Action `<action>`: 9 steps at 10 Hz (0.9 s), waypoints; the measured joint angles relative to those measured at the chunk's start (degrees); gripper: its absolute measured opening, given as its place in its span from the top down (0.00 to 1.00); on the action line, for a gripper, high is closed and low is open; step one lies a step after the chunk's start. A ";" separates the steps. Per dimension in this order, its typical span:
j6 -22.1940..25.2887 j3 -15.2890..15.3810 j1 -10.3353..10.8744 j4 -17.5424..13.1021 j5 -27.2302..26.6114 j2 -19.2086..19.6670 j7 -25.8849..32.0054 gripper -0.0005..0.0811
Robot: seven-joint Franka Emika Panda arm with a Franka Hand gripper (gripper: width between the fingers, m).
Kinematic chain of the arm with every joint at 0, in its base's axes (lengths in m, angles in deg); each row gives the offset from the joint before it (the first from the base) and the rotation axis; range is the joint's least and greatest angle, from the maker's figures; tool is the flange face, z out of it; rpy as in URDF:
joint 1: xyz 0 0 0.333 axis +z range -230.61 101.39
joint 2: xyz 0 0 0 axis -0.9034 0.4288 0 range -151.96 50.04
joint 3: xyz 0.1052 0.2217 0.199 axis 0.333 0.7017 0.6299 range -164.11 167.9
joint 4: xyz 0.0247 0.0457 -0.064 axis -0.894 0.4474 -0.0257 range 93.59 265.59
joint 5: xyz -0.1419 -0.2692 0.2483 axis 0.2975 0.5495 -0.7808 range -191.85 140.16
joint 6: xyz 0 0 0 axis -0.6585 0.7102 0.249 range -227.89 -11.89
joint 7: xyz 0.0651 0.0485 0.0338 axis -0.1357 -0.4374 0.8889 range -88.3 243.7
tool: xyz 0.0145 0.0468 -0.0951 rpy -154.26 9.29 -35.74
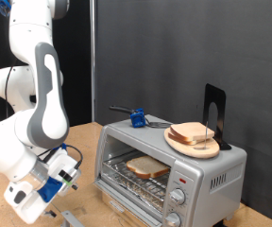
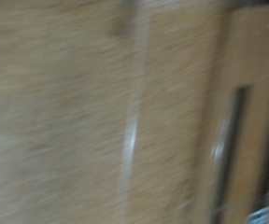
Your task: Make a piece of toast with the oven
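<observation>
- the white robot arm point(image 1: 37, 104) with grey joints fills the exterior view's left side, bending down so that its wrist hangs low at the bottom left corner, out in front of the oven and apart from it.
- the pincer point(image 1: 68, 219) shows at the bottom left of the exterior view, below the white and blue wrist housing; its fingers are wide open, and nothing is seen between them.
- the wrist view is heavily blurred: a streaky tan wooden desk point(image 2: 69, 121) surface, with a darker brown band and dark slots along one side that cannot be made out.
- the small boxy silver toaster oven point(image 1: 169, 170) stands on the wooden desk at the exterior view's lower right, its glass door folded down open, and round knobs stacked down its right front panel.
- the squarish slice of pale tan bread with a darker crust point(image 1: 147, 168) lies flat on the wire rack inside the oven, seen through the open door.
- on top of the oven, towards its right, sits a round wooden plate point(image 1: 193, 144) with more bread slices point(image 1: 193, 133) stacked on it.
- further back on the oven top lies a small blue object point(image 1: 136, 118), beside dark thin utensil-like pieces, too small to tell.
- a black upright stand point(image 1: 214, 115) rises just behind the plate, against the dark backdrop.
</observation>
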 joint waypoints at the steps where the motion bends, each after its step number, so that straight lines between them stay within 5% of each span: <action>1: 4.65 -0.11 -0.10 -0.56 3.11 -0.49 -0.03 0.00; 5: 16.37 -1.21 -1.25 0.06 10.33 -7.73 1.41 0.00; 9: 16.79 0.09 -0.75 4.79 10.39 -17.20 -1.16 0.00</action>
